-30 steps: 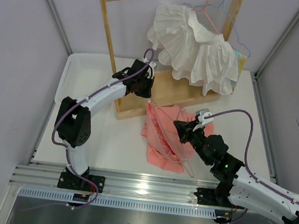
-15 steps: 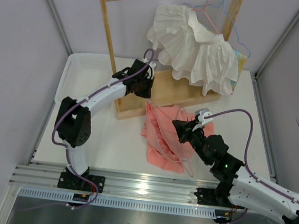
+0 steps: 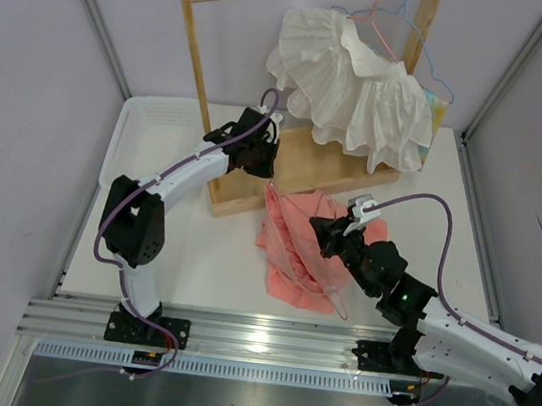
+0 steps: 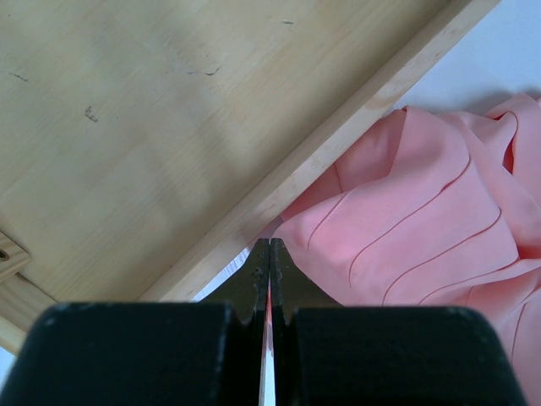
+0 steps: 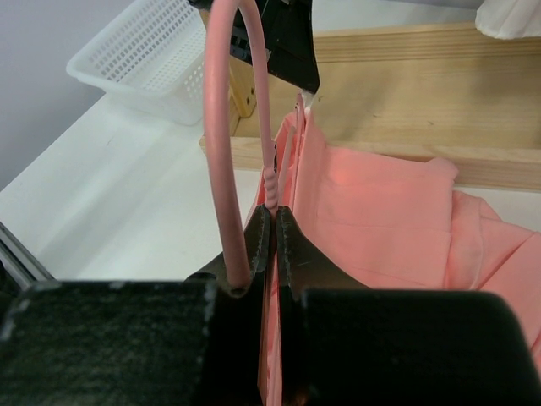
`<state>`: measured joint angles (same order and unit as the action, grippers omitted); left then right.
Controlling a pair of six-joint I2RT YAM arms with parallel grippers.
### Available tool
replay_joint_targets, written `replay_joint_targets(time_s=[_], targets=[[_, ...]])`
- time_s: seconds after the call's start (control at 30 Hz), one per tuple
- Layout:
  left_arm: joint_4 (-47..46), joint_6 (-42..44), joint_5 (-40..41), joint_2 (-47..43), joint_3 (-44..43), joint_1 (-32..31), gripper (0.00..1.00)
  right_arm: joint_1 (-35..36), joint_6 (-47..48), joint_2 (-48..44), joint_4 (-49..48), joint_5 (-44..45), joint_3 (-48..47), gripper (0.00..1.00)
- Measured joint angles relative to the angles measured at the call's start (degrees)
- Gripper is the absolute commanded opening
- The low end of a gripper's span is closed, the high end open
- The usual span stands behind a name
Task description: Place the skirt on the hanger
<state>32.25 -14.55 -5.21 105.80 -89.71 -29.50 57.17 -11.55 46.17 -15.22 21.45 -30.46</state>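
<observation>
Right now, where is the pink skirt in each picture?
Top external: the skirt lies mid-table, just in front of the wooden rack base.
Left wrist: the skirt fills the right side, beside the rack base.
Right wrist: the skirt is centre and right, below the rack base.
Shared landmark: the rack base.

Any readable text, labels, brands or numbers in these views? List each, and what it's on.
None readable in any view.
The skirt, hanger, wooden rack and white basket carry no visible print.
Only sign: a green light lit on the right arm.
</observation>
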Motion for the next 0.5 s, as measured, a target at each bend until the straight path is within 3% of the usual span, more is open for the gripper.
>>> replay_joint_targets(time_s=[0.5], targets=[[0.0, 0.0, -0.1, 0.0, 0.0, 0.0, 0.0, 0.0, -0.3, 1.2, -1.0, 1.7, 0.0, 0.0]])
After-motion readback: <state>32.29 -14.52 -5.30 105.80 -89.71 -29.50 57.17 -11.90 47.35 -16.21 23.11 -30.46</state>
